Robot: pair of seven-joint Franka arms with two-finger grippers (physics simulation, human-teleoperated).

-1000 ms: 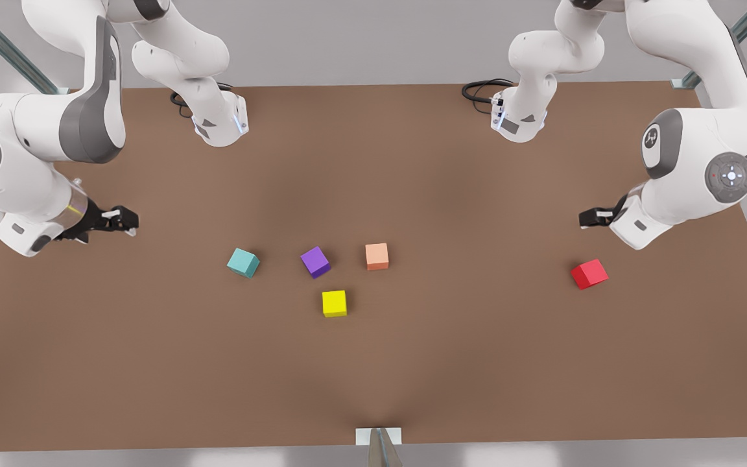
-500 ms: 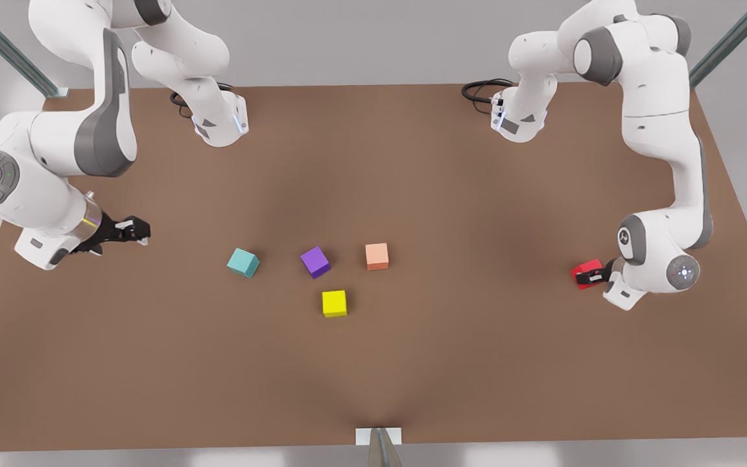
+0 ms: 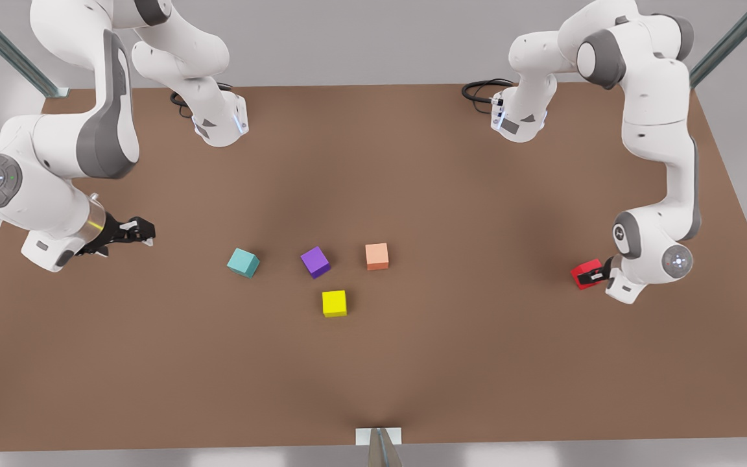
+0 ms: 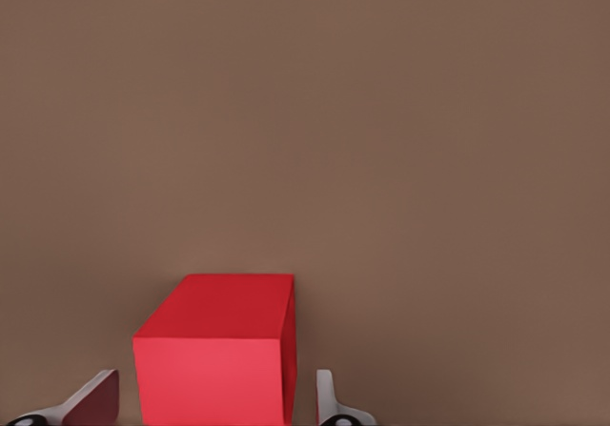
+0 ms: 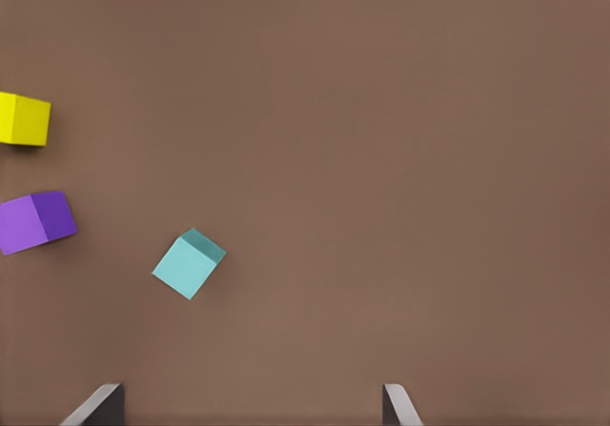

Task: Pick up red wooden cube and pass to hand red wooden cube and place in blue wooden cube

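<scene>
The left pincer (image 3: 589, 277) is down at the red wooden cube (image 3: 583, 273), which sits on the brown desk (image 3: 451, 363) at the front view's right, well apart from the other cubes. In the left wrist view the cube (image 4: 215, 353) lies between the 2 fingertips (image 4: 327, 399), which are spread with a sliver of desk showing on each side, so they look to straddle it without pressing yet; contact cannot be ruled out, since the tips are cut off at the picture's edge. The cube is square to the fingers, its flat sides facing them, which should give a clean pinch once they close. It appears to rest on the desk, so the pick-up step is at the closing stage and the pass and placement are still ahead.

The right pincer (image 3: 140, 230) waits above the desk at the front view's left, its fingers spread wide in the right wrist view, ready to take a hand-over. That side suits it: the blue wooden cube (image 3: 243, 263) is the nearest cube to it, with the purple cube (image 3: 315, 261), the yellow cube (image 3: 334, 303) and the pale orange cube (image 3: 377, 255) grouped just beyond, toward the middle. In the right wrist view the blue wooden cube (image 5: 188, 263) lies ahead of the fingers, turned at an angle.
</scene>
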